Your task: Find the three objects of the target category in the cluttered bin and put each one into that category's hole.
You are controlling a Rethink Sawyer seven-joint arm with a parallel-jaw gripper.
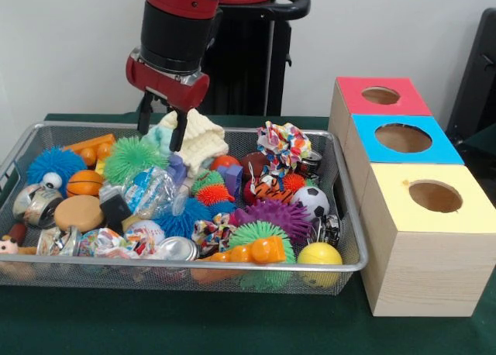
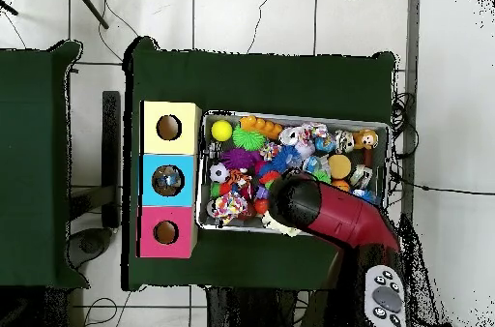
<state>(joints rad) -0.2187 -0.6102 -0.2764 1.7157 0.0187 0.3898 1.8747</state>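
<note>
Front view: the cluttered bin sits on the green table, just left of the three wooden boxes. The gripper hangs over the bin's far-left part, fingers spread, nothing between them. One tip is beside the green spiky ball, the other at the edge of the cream knit item.

Target category isn't given, so candidates only:
- Spiky rubber balls look light and squashy; the spines will give, so pinch across the middle.
- The knit item is soft and floppy; grab a bunched fold.
- The yellow ball and soccer ball look smooth and round, likely to roll or squirt out. Take them across the widest part.
- The foil-wrapped pieces look slick and crushable.

Everything touches its neighbours, so spread fingers will likely nudge adjacent toys. The bin's rim and mesh wall block any low sideways approach; come from above.

The boxes step up beside the bin's right end: yellow box nearest the camera, blue box behind it, red box farthest.

Overhead view: the arm covers the bin's base-side edge, and the gripper itself is hidden under it. The boxes line up just beside the bin's end, one hole each. The blue box's hole seems to hold something, but I can't tell what.
</note>
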